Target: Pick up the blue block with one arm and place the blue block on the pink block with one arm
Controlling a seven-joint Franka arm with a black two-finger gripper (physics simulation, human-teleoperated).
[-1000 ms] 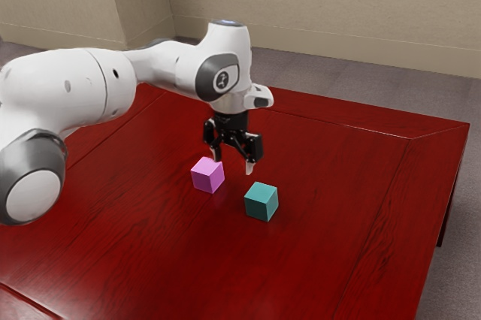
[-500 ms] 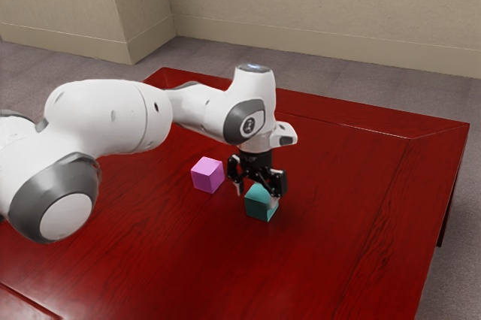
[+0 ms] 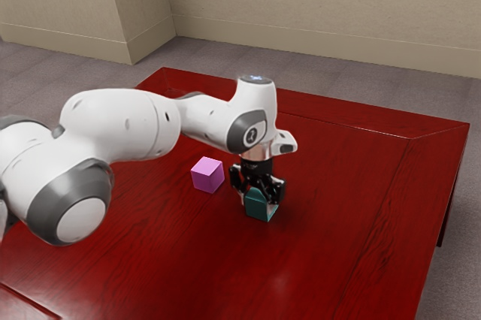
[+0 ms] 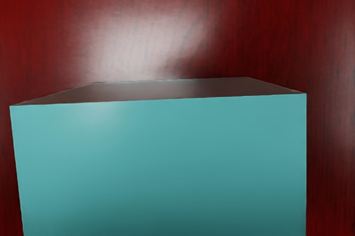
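The blue block (image 3: pixel 260 210), a teal cube, rests on the dark red table (image 3: pixel 361 185) near its middle. My gripper (image 3: pixel 261 201) has come down over it, open, one black finger on each side of the cube and its upper part hidden between them. In the wrist view the blue block (image 4: pixel 161 164) lies right under my hand. The pink block (image 3: pixel 207 175) stands on the table a short way toward the exterior view's left of the blue one, apart from it and from the gripper.
The table's far edge and right corner (image 3: pixel 451 136) drop off to grey carpet. Glossy bare wood (image 4: pixel 138 25) surrounds the blue block in the wrist view. My white arm (image 3: pixel 128 128) stretches over the table's left part.
My hand moved from above the pink block toward the exterior view's right and came down over the blue block. Both blocks stayed where they were.
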